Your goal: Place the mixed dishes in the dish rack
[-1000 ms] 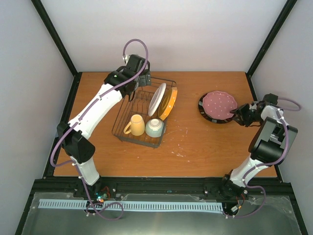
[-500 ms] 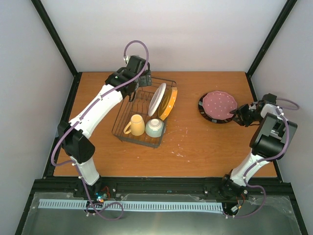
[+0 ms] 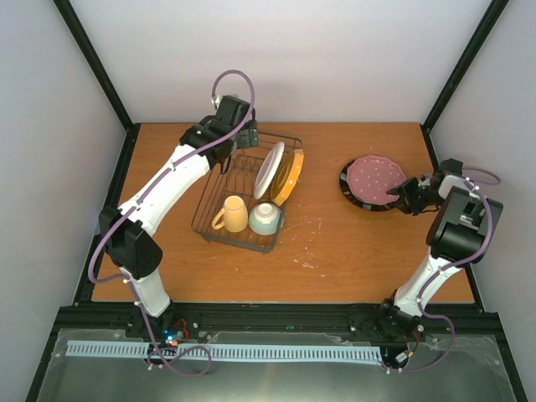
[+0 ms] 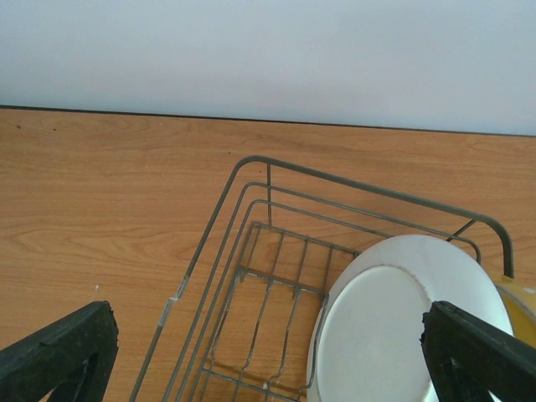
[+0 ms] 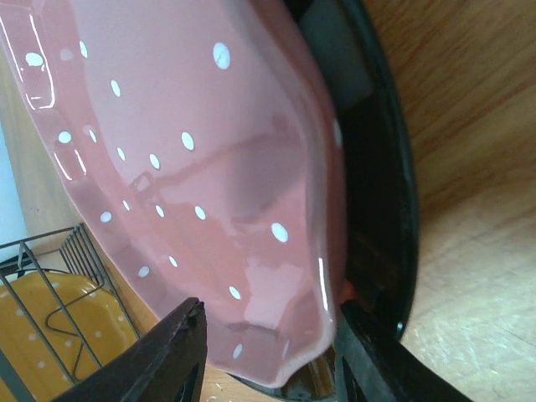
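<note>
My right gripper is further in now, fingers apart around the rim of the pink plate; its lower finger may drag the dark-rimmed plate beneath. My left gripper hangs spread.

Left arm: long white shells, black joints at shoulder, elbow and wrist
Right arm: same build, white lower link, bulky black joint housing above it
Purple cable: loops over left wrist, runs along arm, coils at left base
Second purple cable: arcs beside right wrist, loops at right base
Tiny coloured lights at left base
Left fingers: matte black, blocky, grainy surface
Right fingers: black, rounded edges, faint sheen
</note>
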